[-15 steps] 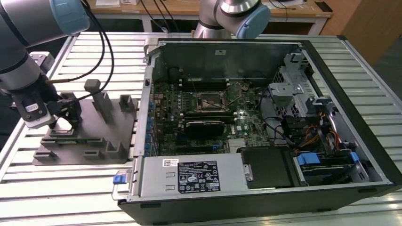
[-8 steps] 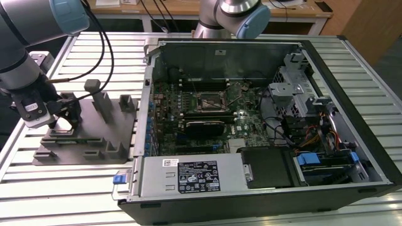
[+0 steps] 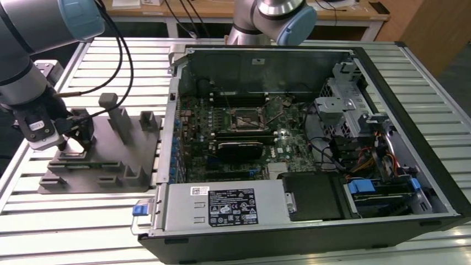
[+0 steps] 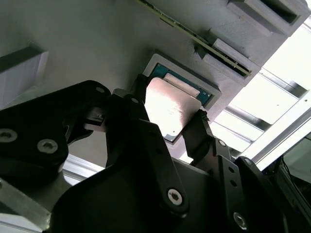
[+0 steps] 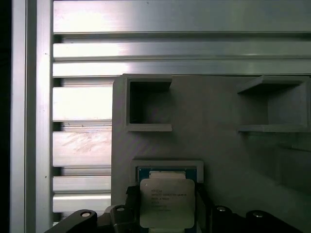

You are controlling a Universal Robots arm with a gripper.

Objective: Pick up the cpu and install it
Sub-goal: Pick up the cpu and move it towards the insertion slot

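Observation:
The cpu (image 4: 172, 109) is a small square chip with a pale silver top. It sits between the two black fingers (image 4: 197, 128) of my gripper (image 4: 170, 114), which is shut on its opposite edges. It lies in a shallow pocket (image 5: 167, 170) of the grey fixture (image 3: 96, 165). In the first wrist view the cpu (image 5: 166, 204) fills most of that pocket. In the exterior view my gripper (image 3: 70, 146) is down at the fixture, at the exterior view's left. The black-framed socket (image 3: 243, 118) lies on the motherboard inside the open computer case.
The open computer case (image 3: 294, 149) lies at the exterior view's right of the fixture on a slatted aluminium table (image 3: 74, 221). Upright grey posts (image 3: 118, 118) rise from the fixture beside my gripper. A second arm's base (image 3: 276, 19) stands behind the case.

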